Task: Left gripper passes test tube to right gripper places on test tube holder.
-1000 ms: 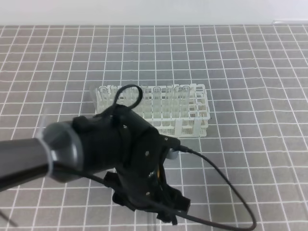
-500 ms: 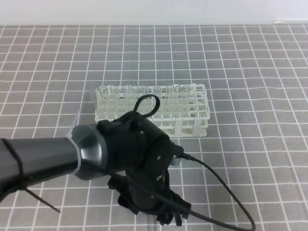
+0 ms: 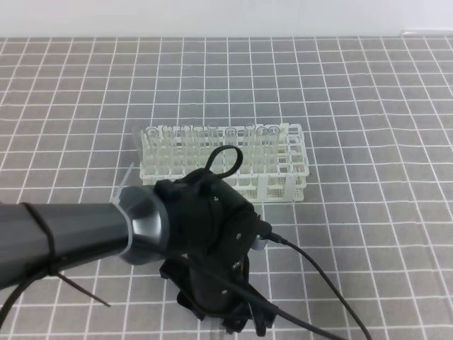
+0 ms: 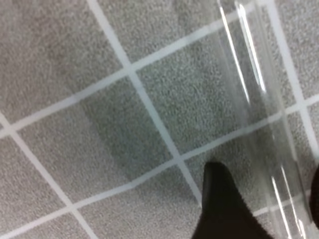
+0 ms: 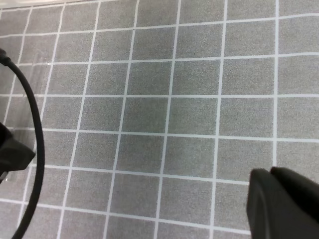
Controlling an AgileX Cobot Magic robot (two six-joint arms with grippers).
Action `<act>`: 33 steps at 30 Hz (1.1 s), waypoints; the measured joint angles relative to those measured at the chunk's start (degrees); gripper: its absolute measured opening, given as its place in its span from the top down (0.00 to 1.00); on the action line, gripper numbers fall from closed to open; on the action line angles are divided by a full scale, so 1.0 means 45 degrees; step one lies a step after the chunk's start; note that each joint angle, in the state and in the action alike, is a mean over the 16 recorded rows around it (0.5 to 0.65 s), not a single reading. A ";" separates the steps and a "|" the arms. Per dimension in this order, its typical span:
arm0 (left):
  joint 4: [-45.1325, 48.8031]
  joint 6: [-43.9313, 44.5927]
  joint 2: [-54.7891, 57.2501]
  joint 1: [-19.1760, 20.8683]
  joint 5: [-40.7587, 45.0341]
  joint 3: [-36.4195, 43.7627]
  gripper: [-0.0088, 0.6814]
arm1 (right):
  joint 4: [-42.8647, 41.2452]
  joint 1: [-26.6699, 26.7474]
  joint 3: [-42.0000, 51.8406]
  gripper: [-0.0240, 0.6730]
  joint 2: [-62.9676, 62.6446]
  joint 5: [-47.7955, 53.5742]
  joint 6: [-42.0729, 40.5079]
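Test tube (image 4: 259,94) lies flat on the gridded mat (image 4: 99,64), slanting down between the tips of the left gripper (image 4: 271,199). One dark tip sits just left of the glass, the other barely shows at the frame's right edge. Jaws spread around the tube; contact can't be confirmed. Pickup under way, I judge; handover and racking remain. Right gripper (image 5: 284,201) pressed together, empty, over bare mat. Rack (image 3: 283,173) stands behind the left arm.

Left gripper (image 3: 228,320) pointed down at the grey gridded mat (image 3: 368,106), just in front of the test tube holder (image 3: 225,160); its black cable (image 3: 322,283) trailed right of the holder's front.
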 joint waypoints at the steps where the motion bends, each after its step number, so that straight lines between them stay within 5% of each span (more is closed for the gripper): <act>1: 0.0010 0.0018 0.0026 0.0000 0.0005 -0.0007 0.58 | 0.0003 0.0000 0.0000 0.98 0.0000 0.0000 0.0000; 17: 0.0001 0.1490 -0.0140 -0.0001 0.0122 -0.0056 0.91 | 0.0020 0.0000 -0.0001 0.98 0.0000 0.0030 0.0000; 33: 0.0325 0.2554 -0.4743 0.0002 -0.3102 0.1236 0.92 | 0.0396 0.0000 -0.0635 0.98 0.0090 0.1179 -0.0126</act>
